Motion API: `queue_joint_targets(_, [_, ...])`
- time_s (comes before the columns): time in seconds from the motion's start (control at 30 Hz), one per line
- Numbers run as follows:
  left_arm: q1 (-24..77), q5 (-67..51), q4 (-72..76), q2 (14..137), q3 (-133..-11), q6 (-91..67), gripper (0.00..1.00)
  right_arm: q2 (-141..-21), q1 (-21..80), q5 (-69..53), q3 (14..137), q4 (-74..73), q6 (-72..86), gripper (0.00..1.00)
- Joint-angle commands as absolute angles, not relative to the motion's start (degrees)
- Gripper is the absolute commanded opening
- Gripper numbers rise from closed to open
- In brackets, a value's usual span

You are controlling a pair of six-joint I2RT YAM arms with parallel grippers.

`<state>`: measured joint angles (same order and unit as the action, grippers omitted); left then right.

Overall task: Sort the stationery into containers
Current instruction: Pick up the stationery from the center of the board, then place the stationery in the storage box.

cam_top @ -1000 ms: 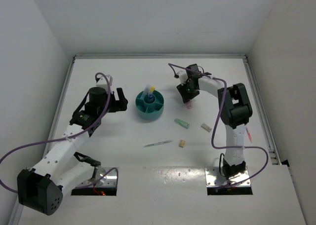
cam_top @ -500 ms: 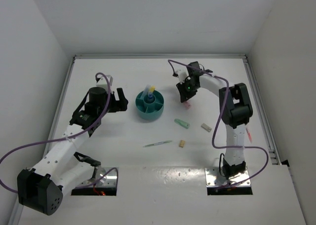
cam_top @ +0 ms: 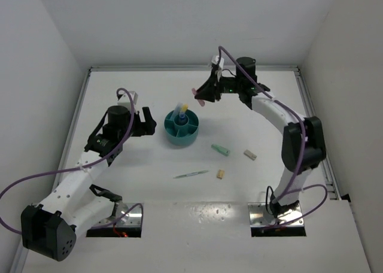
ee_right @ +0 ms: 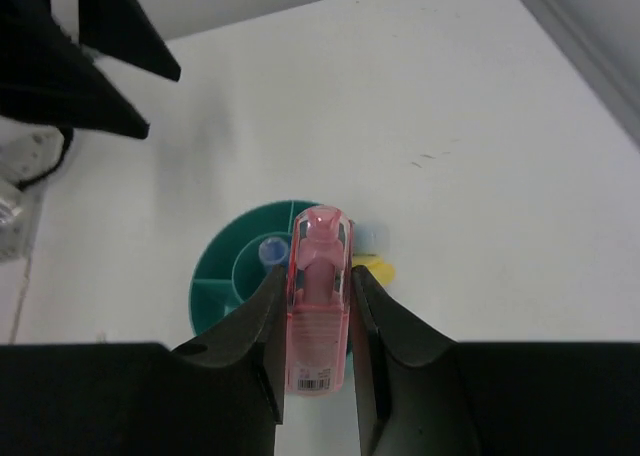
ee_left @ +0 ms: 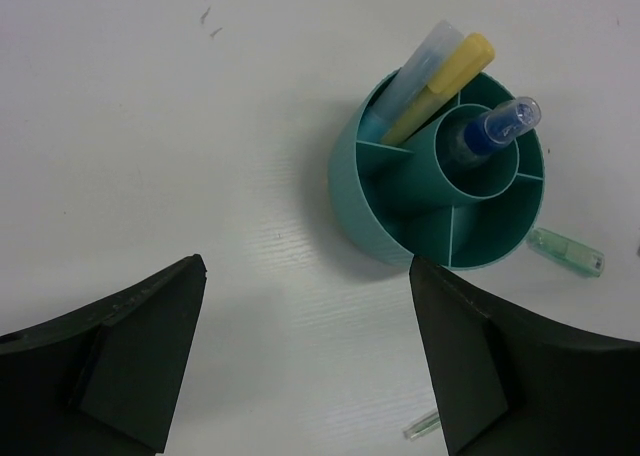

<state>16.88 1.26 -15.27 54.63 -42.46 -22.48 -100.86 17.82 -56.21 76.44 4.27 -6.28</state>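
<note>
The teal organiser (cam_top: 182, 131) stands mid-table; it also shows in the left wrist view (ee_left: 372, 191) and the right wrist view (ee_right: 222, 274). It holds a yellow stick (ee_left: 442, 84), a pale blue stick (ee_left: 414, 69) and a blue-capped tube (ee_left: 503, 126). My right gripper (cam_top: 201, 97) is shut on a pink stick (ee_right: 318, 301) and holds it in the air just right of and behind the organiser. My left gripper (ee_left: 308, 266) is open and empty, left of the organiser. A mint stick (cam_top: 221, 149), a beige stick (cam_top: 250, 155), a tan block (cam_top: 220, 174) and a thin green pen (cam_top: 191, 174) lie on the table.
White walls enclose the table on the left, back and right. A raised rail (cam_top: 314, 123) runs along the right edge. The loose items lie between the organiser and the right arm's base (cam_top: 277, 216).
My right gripper has lifted the pink stick off the table and swung it up and left, from right of the organiser to just beside it. The left arm has not moved.
</note>
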Motion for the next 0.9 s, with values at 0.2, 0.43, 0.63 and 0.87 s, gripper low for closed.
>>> queue_joint_targets(0.2, [16.3,0.7,-12.8,53.8,-42.2,-21.4,0.89,-114.0,20.4,-56.4,80.2,26.8,15.9,0.0])
queue_joint_targets(0.43, [16.3,-0.4,-12.8,53.8,-42.2,-20.8,0.89,-117.0,20.4,-56.4,78.9,28.3,18.4,0.0])
queue_joint_targets(0.63, [16.3,-0.9,-12.8,53.8,-42.2,-20.8,0.89,-118.7,20.9,-56.4,74.3,32.2,20.2,0.01])
queue_joint_targets(0.87, [16.3,-1.4,-12.8,53.8,-42.2,-20.8,0.89,-120.3,20.9,-57.0,73.0,34.8,20.7,0.03])
